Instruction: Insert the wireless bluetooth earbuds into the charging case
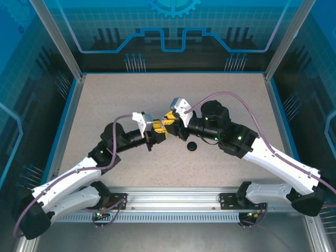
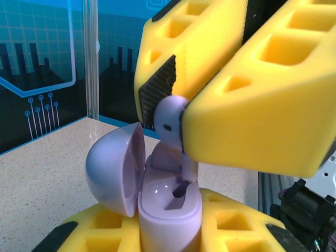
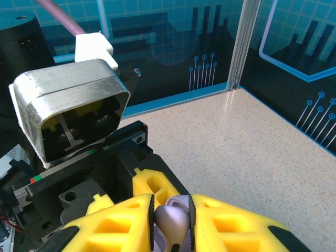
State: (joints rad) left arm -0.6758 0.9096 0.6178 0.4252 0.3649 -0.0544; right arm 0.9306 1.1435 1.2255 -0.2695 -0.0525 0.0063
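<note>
Over the table (image 1: 226, 105), the left gripper (image 1: 158, 130) is clamped on the open lilac charging case (image 2: 168, 210). The right gripper (image 3: 171, 220) pinches a lilac earbud (image 2: 169, 118), whose stem (image 2: 188, 170) meets its socket. Press straight down along the stem (no twisting), with the case kept steady. The raised lid (image 2: 113, 168) crowds one side. A black disc (image 1: 192, 146) lies on the table, well apart.

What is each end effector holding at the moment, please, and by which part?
The left end effector grips the open lilac charging case by its lower body; the right end effector pinches a lilac earbud near its head.
</note>
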